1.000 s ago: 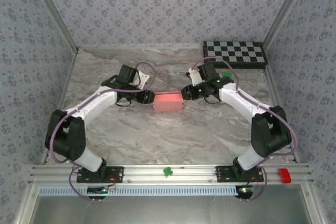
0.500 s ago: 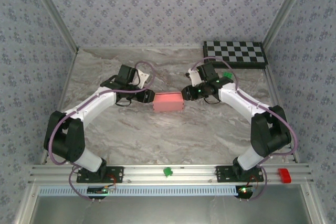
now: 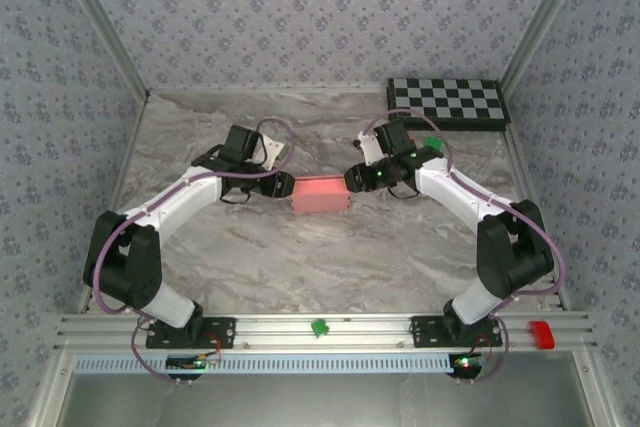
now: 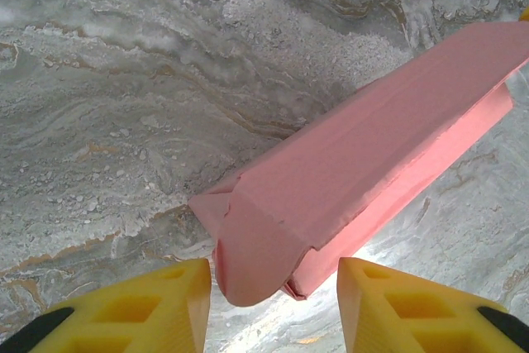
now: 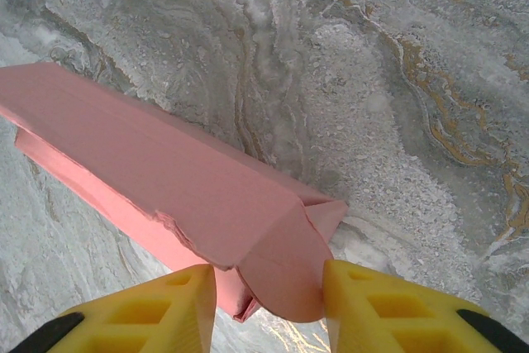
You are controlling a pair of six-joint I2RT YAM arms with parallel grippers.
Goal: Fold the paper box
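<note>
Salmon-pink card, the paper box (image 3: pixel 320 194) is lying on veined marble (image 3: pixel 300 257); left gripper (image 4: pixel 273 277) is straddling one rounded flap, spread; right gripper (image 5: pixel 269 283) is pinching the other.

Salmon-pink box (image 3: pixel 320 194); grey-white marbled table (image 3: pixel 300 257) with tan veins; black-and-white checkerboard (image 3: pixel 447 102); pale blue-grey flowered walls (image 3: pixel 300 7); yellow fingers (image 4: pixel 124 307); white-and-black arms (image 3: pixel 190 192), purple cables (image 3: pixel 275 123); red block (image 3: pixel 540 334)
</note>
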